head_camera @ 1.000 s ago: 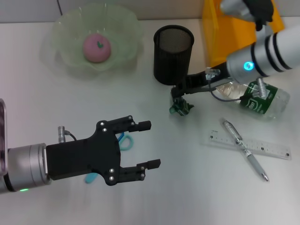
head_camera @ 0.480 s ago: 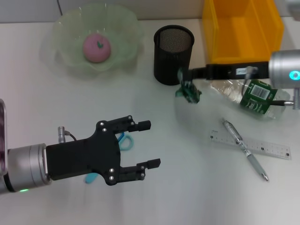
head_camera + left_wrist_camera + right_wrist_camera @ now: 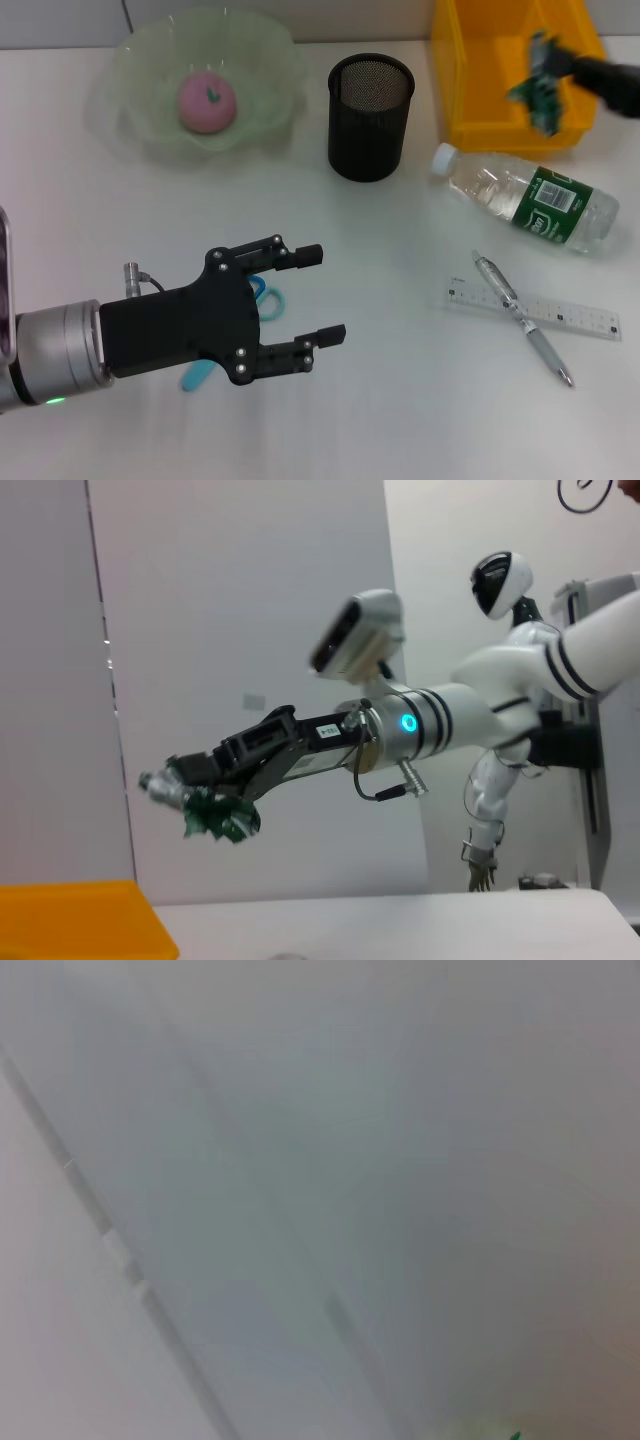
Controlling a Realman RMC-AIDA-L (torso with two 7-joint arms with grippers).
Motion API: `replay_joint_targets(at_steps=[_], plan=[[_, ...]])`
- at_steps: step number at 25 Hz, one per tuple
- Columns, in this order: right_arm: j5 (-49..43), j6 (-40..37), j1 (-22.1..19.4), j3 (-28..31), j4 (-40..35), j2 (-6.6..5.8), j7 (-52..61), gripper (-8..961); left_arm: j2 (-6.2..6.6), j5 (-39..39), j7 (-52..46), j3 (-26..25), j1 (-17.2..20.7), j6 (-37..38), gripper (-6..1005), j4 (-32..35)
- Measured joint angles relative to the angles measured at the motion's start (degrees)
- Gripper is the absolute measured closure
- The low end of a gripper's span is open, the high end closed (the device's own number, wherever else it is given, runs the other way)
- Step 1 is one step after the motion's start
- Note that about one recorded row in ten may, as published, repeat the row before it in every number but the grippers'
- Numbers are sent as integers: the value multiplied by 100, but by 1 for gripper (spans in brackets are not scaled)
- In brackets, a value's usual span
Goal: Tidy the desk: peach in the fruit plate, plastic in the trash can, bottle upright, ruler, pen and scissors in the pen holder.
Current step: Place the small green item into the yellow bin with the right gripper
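Note:
My right gripper is shut on the crumpled green plastic and holds it in the air over the yellow trash can. The left wrist view shows that same gripper gripping the plastic. The pink peach lies in the green fruit plate. The clear bottle lies on its side. A pen lies across the ruler. My left gripper hovers open above the blue-handled scissors, hiding most of them. The black mesh pen holder stands upright.
The yellow bin's corner shows low in the left wrist view. The right wrist view shows only a blurred wall. White desk surface lies bare between the pen holder and the left gripper.
My right arm has lifted the green plastic from beside the pen holder and swung it back and right, over the yellow trash can. The left gripper has barely shifted.

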Motion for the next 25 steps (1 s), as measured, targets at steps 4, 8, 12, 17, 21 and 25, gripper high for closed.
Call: replay_joint_targets(at_steps=[4,8,12,17,21,25], plan=[[7,56,-2,476,70,1,-373,942,0,-39,0,0,-21,1,264,-47],[12,515,67,636,88,1,-716,943,-5,-69,0,-1,-64,7,265,-104],[-79,1318,350,592,323,-12,-756,943,-8,-218,-13,30,-93,27,265,-107],[-162,1958,598,401,599,-34,-781,942,-9,-402,-12,131,-100,35,264,-107],[-328,2208,699,132,646,-48,-782,942,-9,-436,-12,145,-122,41,264,-107],[-671,2501,851,-77,667,-37,-759,944,-9,-439,-12,149,-202,13,265,-113]])
